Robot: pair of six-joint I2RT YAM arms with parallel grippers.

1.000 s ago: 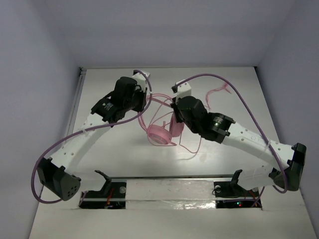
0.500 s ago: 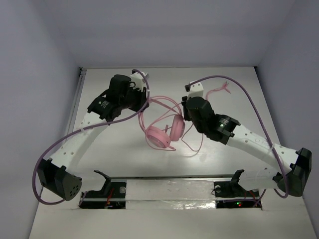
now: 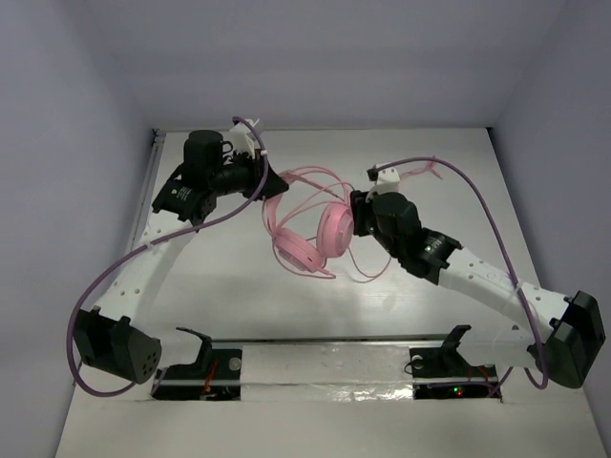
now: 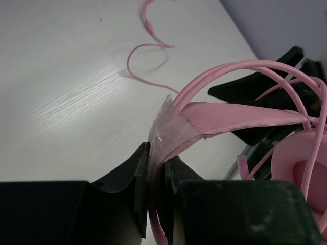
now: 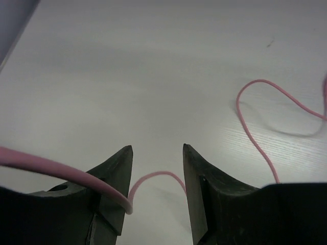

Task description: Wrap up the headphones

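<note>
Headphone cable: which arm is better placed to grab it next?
Right, probably. The right gripper is open with the cable passing between its fingers; the left gripper is shut on the headband.

Headphones (image 3: 334, 232): between the two arms, over mid-table (image 3: 220, 286).
Headband (image 4: 240, 115): one end pinched between the left gripper (image 4: 156, 161) fingers, arching away ahead of it.
Cups (image 3: 298, 253): right of the left gripper; one just beside the right gripper (image 3: 361, 212), on its left.
Cable (image 5: 258, 127): loops on the table ahead of the right gripper; one strand crosses a finger, another lies below the gap between its parted jaws.
</note>
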